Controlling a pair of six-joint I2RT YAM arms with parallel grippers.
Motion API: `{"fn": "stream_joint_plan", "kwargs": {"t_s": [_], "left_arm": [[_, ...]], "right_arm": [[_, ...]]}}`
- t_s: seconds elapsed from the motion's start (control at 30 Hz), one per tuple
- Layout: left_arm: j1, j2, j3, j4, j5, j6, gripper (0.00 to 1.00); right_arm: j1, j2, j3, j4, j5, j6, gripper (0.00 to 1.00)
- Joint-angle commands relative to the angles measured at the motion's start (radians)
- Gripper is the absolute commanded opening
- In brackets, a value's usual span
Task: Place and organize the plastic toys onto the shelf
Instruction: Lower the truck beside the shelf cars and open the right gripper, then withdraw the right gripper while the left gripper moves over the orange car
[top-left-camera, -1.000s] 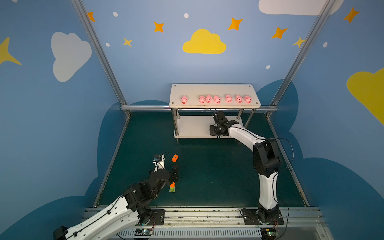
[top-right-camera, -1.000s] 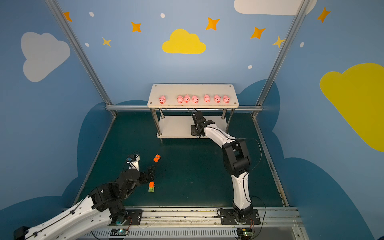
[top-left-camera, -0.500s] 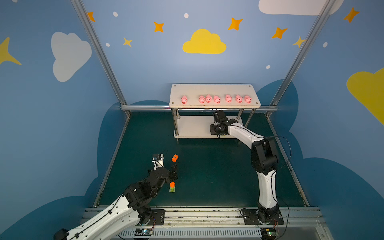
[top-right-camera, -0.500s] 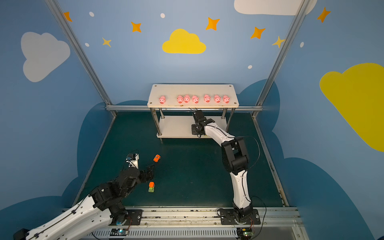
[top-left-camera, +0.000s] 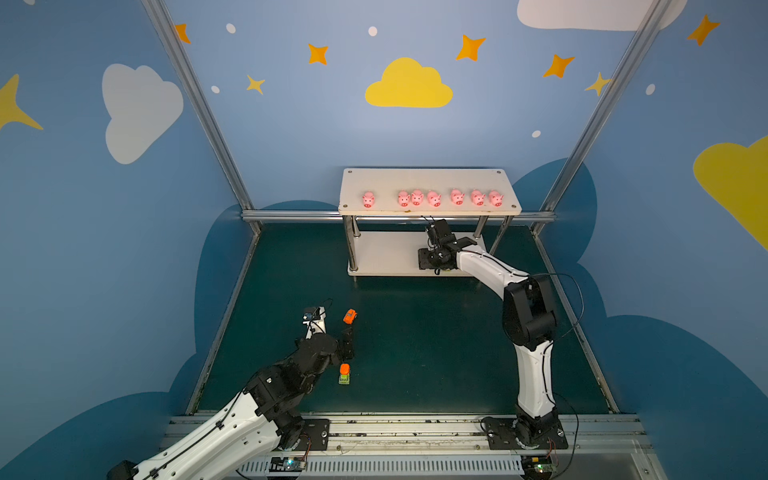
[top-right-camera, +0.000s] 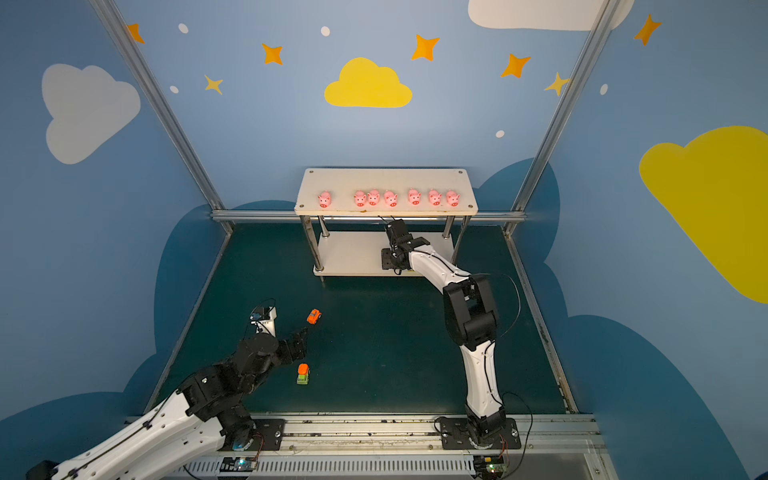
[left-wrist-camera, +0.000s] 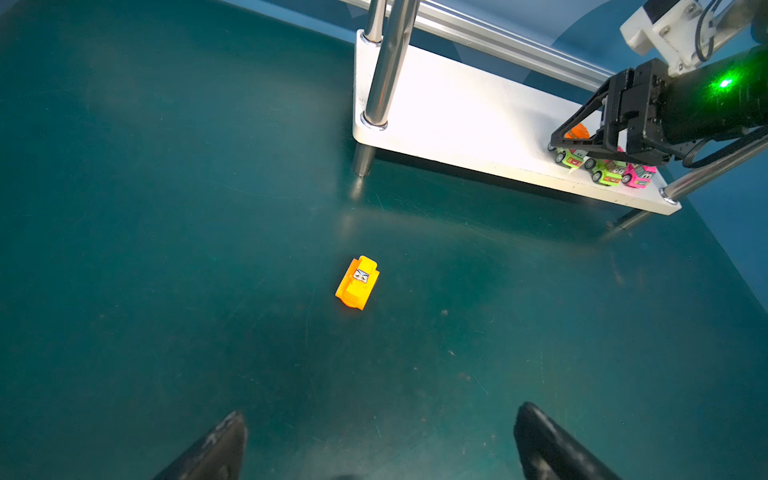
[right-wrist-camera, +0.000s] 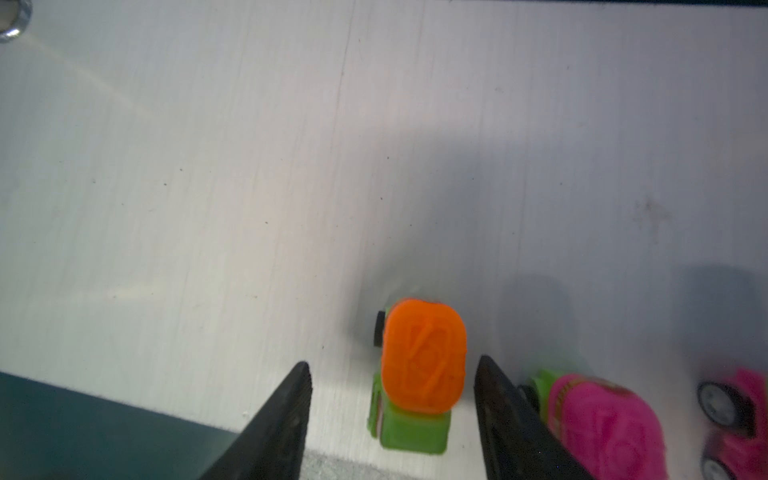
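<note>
Right gripper (right-wrist-camera: 394, 362) parted around a green-and-orange truck (right-wrist-camera: 419, 361) on the shelf (right-wrist-camera: 208, 166), lower board.
Right wrist: its long axis lies along the fingers, cab at the board's edge; a magenta-topped vehicle (right-wrist-camera: 602, 419) crowds one finger. Left wrist: left gripper (left-wrist-camera: 380, 411) gapes empty; an orange vehicle (left-wrist-camera: 357, 282) lies ahead, lengthwise toward the shelf. In a top view, seven pigs (top-left-camera: 434, 198) line the upper board.

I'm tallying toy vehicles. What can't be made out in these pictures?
- Both top views: small plastic vehicles on the cream-white two-tier shelf's lower board, mostly behind the right gripper.
- Right wrist view: magenta toy car, blurred, cut by the edge.
- Top views: orange-topped green truck, too small for detail.
</note>
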Motion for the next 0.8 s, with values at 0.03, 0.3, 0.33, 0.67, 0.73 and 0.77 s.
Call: {"fn": "stream_joint_plan", "kwargs": {"t_s": [0.03,0.3,0.33,0.67,0.73,0.77], "left_arm": [[0.005,-0.018,0.021,-0.001,0.023,-0.009,1.00],[0.005,-0.069,-0.020,-0.015,0.042,-0.058,1.00],[0.005,-0.074,-0.025,-0.019,0.043,-0.066,1.00],[0.004,-0.128,-0.063,-0.045,0.085,-0.101,1.00],[0.005,-0.136,-0.064,-0.050,0.094,-0.090,1.00],[0.006,-0.135,-0.061,-0.049,0.103,-0.080,1.00]], "right_arm": [[0.008,-0.111,-0.065,0.028,-0.024,0.027,0.66],[0.037,-0.212,-0.190,0.065,-0.048,0.062,0.67],[0.043,-0.229,-0.211,0.069,-0.043,0.067,0.67],[0.113,-0.434,-0.435,0.108,-0.075,0.117,0.70],[0.143,-0.474,-0.463,0.094,-0.088,0.109,0.72],[0.165,-0.497,-0.481,0.089,-0.094,0.101,0.73]]}}
